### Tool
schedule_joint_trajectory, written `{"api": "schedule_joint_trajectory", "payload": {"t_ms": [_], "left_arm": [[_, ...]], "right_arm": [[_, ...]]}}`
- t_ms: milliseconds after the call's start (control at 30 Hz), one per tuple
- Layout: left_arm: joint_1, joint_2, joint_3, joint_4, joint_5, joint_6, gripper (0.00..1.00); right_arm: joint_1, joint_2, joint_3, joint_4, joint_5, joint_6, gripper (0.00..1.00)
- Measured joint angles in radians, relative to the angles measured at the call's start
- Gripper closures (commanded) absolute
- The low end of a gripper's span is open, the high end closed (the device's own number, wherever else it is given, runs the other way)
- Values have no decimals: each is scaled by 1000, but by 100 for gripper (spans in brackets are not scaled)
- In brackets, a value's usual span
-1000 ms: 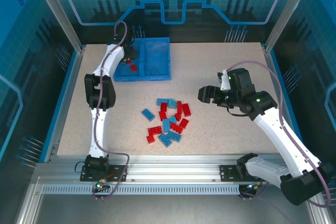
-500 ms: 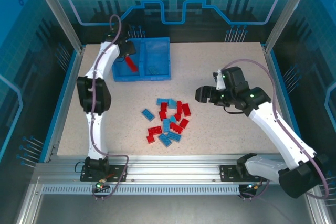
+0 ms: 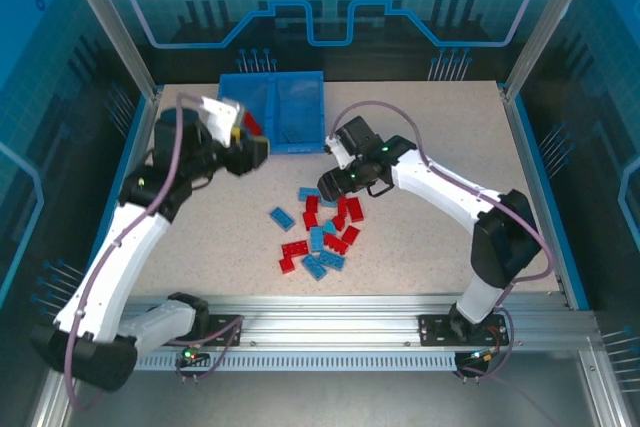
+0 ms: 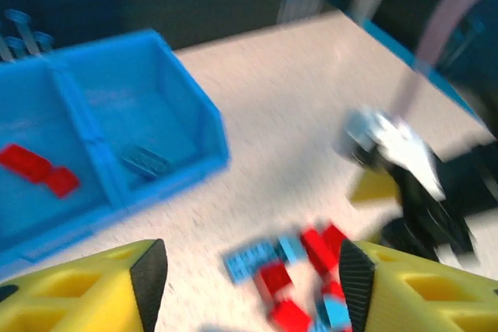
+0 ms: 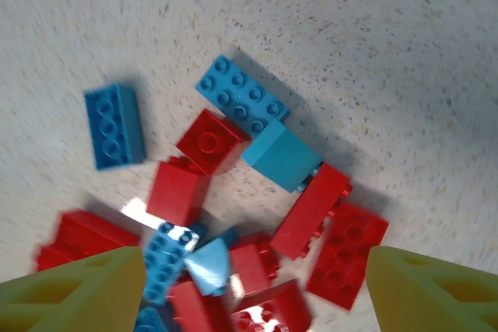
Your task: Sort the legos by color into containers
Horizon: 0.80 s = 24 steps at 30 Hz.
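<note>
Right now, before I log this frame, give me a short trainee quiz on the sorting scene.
1. True or false: the left gripper is shut on a brick.
2. Multiple choice: the small red studded plastic bricks inside the shallow blue plastic bin lie in A) its left compartment, B) its right compartment, C) both.
3. Short answer: which gripper hangs over the loose pile of red and light blue bricks on the speckled table?
Key: 1 false, its jaws stand wide open and empty; 2 A; 3 the right gripper, also open.
</note>
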Motion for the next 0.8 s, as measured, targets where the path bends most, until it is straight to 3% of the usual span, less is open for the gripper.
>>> {"api": "schedule_joint_trajectory", "payload": {"t_ms": [133,367,433,600,800], "left_arm": [[-55,-116,-159,-77,105,262,8],[-113,-233,-234,-250,164,572,1],[-113,-242,-245,-282,172,630,2],[-113,-249,-293,-340,185,753,1],[-113,-277,-327,-343,206,820,1]], "right_arm": [[0,74,17,5,13,-195,23],[0,270,106,3,11,-407,26],[0,316,137,-2,7,-438,31],[0,390,199,-9,-26,-487,56],[-1,404,214,-21,-43,-506,74]]}}
